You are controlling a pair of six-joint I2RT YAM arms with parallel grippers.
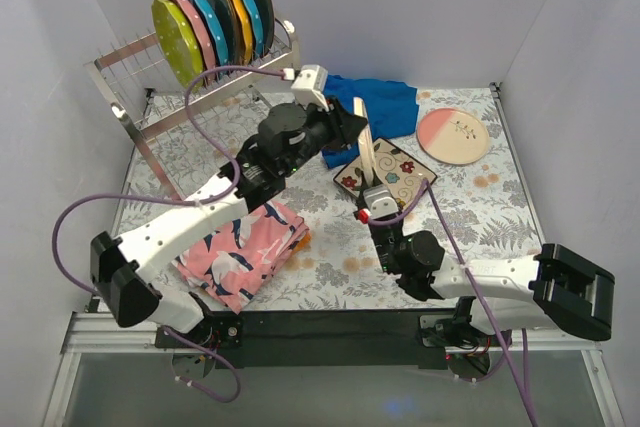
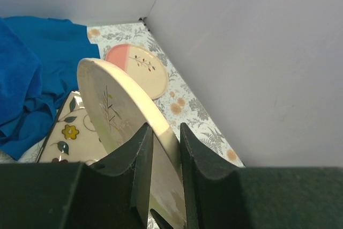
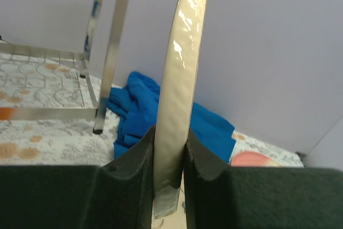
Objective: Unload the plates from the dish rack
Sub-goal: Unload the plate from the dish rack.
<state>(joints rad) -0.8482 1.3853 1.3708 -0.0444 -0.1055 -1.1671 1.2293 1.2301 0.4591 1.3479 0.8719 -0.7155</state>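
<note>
Cream plate [image 1: 367,152]: held on edge above the middle of the table [image 1: 500,207], clear of the dish rack [image 1: 130,107], with both grippers on it.

Top view: the left gripper [image 1: 352,125] meets the plate's upper part from the rack side, and the right gripper [image 1: 372,190] takes its lower rim from the near side. The racked plates [image 1: 215,17] stand upright in a row at the far left, yellow-green at one end and dark teal at the other. A square floral plate [image 1: 385,175] lies flat just beneath the held plate. A cream-and-pink plate [image 1: 455,135] lies flat to its right. A blue cloth [image 1: 375,102] sits behind, and a pink patterned cloth [image 1: 245,247] lies under the left arm. Finger contact cannot be read from here.

Left wrist view: this alone shows the plate's face, with a thin sprig motif. Both fingers [image 2: 142,154] are clenched on the rim.

Right wrist view: this shows the plate edge-on and nearly vertical. Its glazed rim is pinched between both fingers [image 3: 139,159], and the left gripper's dark tips cap it at the top of the picture. Two rack legs stand behind at the left.
</note>
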